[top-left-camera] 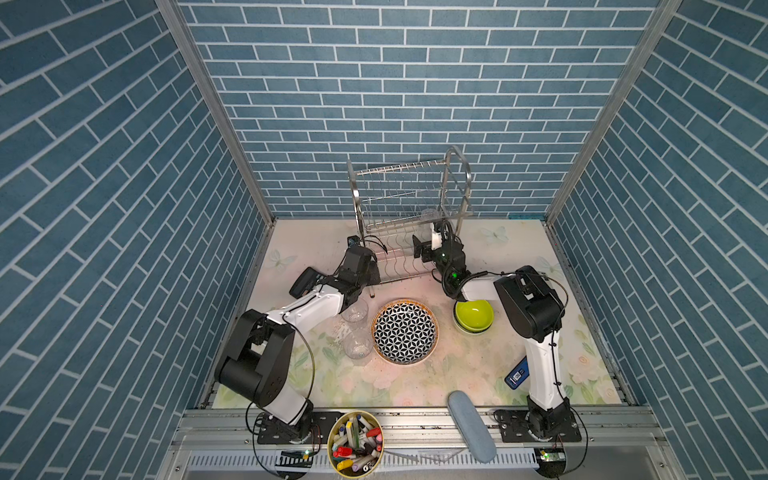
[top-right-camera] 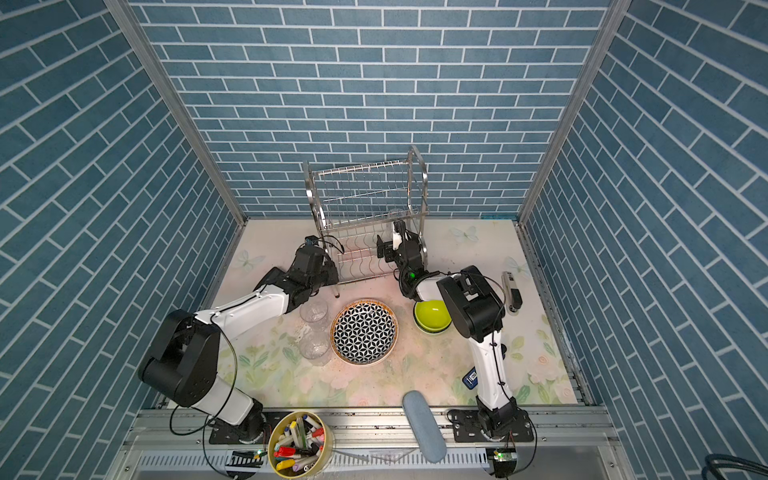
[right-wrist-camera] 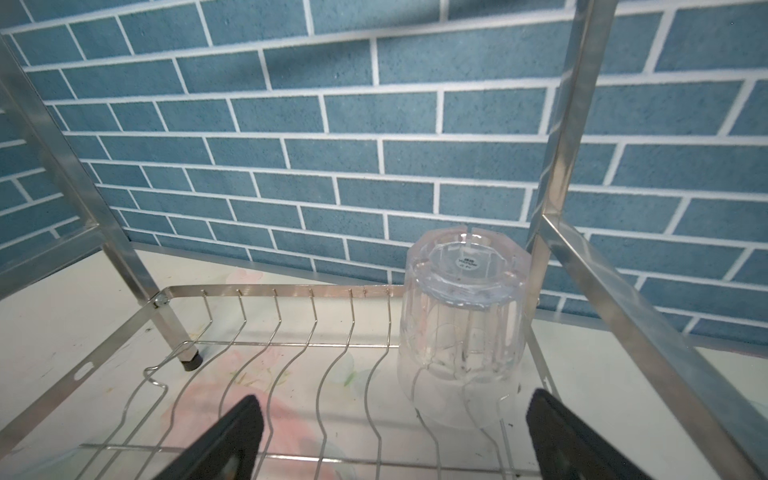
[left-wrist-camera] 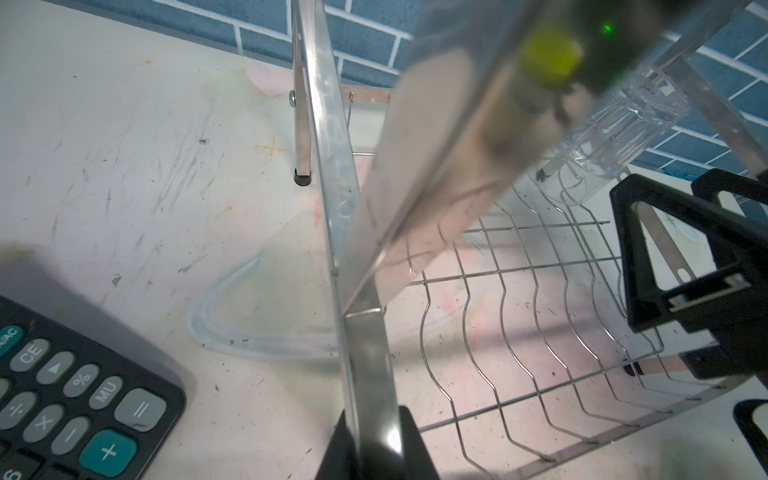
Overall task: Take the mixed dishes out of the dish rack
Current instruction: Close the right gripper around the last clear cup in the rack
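Left wrist view catches a calculator [left-wrist-camera: 62,395] whose keys read CE, MU, %, + and =. One clear ribbed tumbler [right-wrist-camera: 461,324] stands upside down on the lower tier of the shiny wire dish rack [top-left-camera: 409,195], at the back of the tabletop [top-left-camera: 519,249]; its base sticker is too small to read. The right gripper [right-wrist-camera: 395,399] gapes wide just short of the glass, touching nothing. The left gripper [left-wrist-camera: 376,444] is pinched onto the rack's flat steel side frame.
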Controlling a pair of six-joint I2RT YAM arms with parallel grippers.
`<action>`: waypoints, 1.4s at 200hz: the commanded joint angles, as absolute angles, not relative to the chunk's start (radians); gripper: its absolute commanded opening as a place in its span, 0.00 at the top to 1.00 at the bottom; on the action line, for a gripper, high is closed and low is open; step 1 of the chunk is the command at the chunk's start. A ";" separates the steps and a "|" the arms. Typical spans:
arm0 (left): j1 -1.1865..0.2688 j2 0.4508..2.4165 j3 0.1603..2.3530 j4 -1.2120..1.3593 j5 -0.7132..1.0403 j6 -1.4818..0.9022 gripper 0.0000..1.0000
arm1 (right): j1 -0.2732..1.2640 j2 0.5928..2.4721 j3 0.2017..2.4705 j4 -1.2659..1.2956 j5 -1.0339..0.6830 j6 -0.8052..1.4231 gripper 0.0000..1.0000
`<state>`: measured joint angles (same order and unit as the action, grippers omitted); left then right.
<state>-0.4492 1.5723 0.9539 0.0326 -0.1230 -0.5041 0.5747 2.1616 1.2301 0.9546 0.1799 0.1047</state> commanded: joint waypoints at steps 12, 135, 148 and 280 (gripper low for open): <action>-0.449 1.582 0.983 -0.009 -0.088 -0.493 0.95 | 0.551 2.218 1.313 0.963 0.201 0.061 0.01; -0.449 1.594 1.003 -0.058 -0.026 -0.461 0.96 | 0.506 2.369 1.553 0.845 0.203 0.058 0.01; -0.449 1.592 1.004 -0.064 -0.026 -0.459 0.96 | 0.502 2.382 1.572 0.843 0.208 0.059 0.01; -0.450 1.596 0.987 -0.080 -0.023 -0.448 0.96 | 0.488 2.482 1.761 0.769 0.192 0.034 0.01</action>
